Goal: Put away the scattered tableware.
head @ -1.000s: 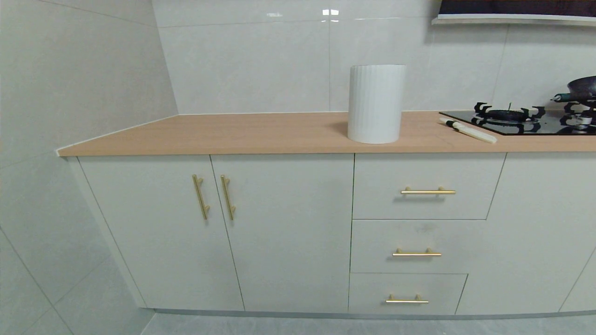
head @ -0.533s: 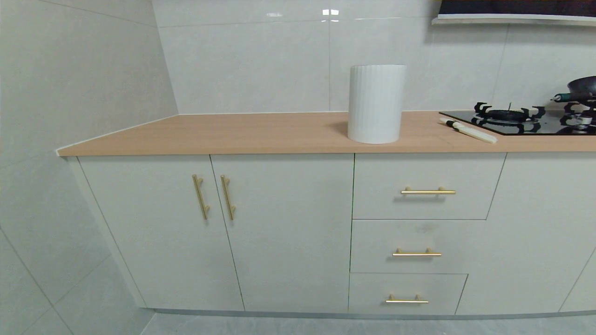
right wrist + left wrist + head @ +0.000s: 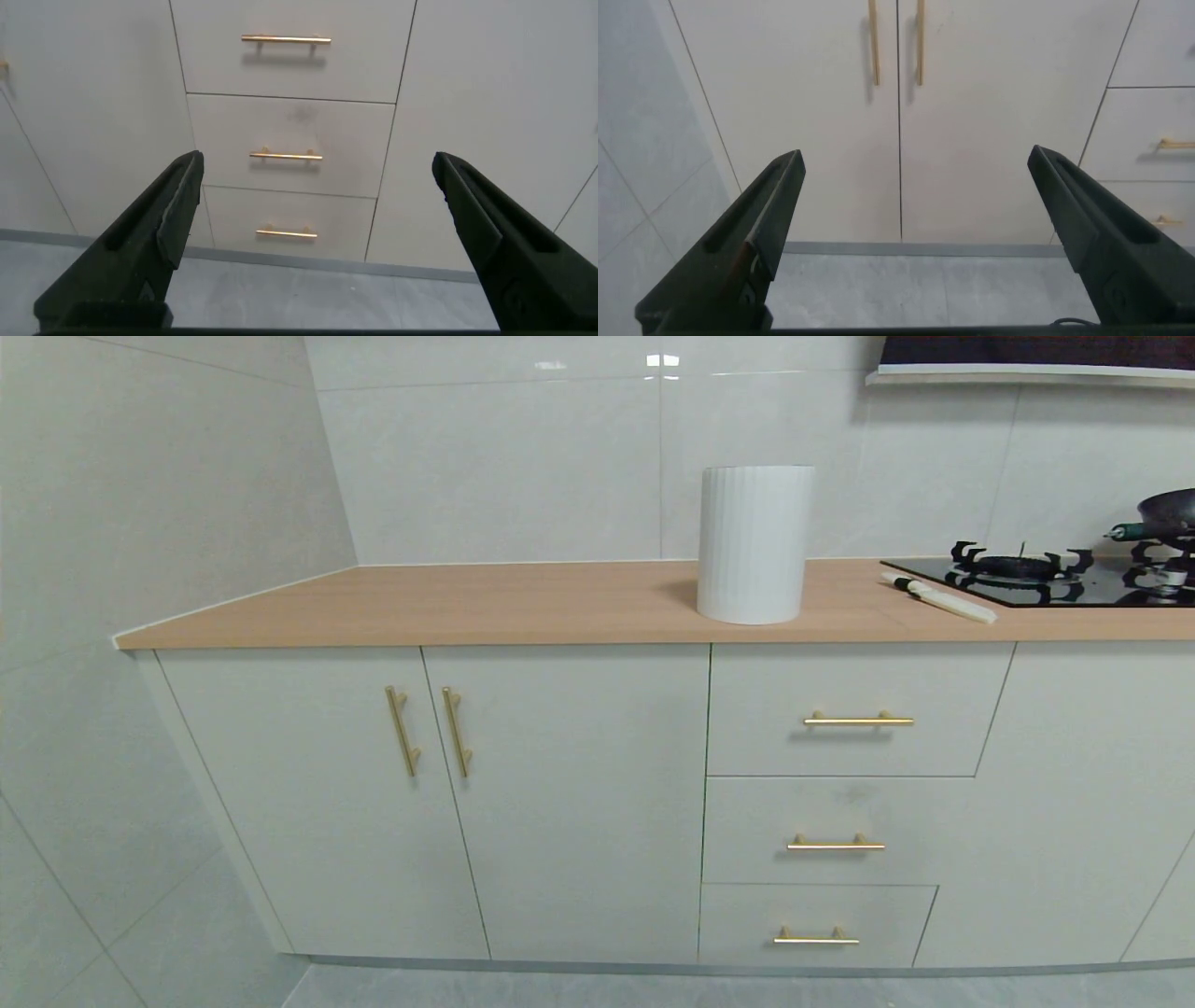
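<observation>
plainly, 1 slim white knife point(image 3: 936, 596), black-tipped, lies flat on the counter point(image 3: 523, 602).

No text, label, brand, number or sign is being shown legibly: nothing readable is being carried by the white ribbed container point(image 3: 754, 543), the cabinet fronts point(image 3: 560, 784), the wooden countertop point(image 3: 467, 602) or the wall tiles point(image 3: 513, 467).
</observation>
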Tool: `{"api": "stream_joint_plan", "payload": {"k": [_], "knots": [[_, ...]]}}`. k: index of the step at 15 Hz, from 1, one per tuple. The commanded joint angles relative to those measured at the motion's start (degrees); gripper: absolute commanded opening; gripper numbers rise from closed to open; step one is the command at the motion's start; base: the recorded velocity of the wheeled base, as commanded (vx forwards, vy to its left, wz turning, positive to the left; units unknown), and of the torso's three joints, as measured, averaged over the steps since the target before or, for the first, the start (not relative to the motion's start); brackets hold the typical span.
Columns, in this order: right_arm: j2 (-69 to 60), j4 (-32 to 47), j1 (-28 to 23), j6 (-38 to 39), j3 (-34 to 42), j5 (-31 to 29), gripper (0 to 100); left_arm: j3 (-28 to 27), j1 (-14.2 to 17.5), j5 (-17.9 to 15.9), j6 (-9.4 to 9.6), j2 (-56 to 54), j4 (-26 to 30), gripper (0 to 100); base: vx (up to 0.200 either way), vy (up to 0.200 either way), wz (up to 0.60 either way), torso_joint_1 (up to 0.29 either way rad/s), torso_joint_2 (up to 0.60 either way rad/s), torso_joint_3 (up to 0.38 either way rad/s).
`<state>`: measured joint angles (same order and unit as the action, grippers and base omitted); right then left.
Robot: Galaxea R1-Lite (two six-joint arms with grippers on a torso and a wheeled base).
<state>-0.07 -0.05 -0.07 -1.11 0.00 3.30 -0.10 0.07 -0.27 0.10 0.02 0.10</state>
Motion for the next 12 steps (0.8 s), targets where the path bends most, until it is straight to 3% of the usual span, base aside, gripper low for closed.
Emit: {"api": "stream_joint_plan", "payload": {"k": [1,5,12], "knots": [[0.2,0.1,0.0,0.0,0.0,0.0,100,0.0,0.0,0.0,-0.01,0.0,0.0,100,0.000,0.000,0.00,0.000,0.00,0.000],[0.1,0.1,0.0,0.4,0.0,0.0,100,0.0,0.0,0.0,0.08,0.0,0.0,100,0.000,0.000,0.00,0.000,0.00,0.000],[0.1,0.1,0.1,0.4,0.0,0.0,100,0.0,0.0,0.0,-0.10,0.0,0.0,100,0.200,0.000,0.00,0.003,0.00,0.000]]}}
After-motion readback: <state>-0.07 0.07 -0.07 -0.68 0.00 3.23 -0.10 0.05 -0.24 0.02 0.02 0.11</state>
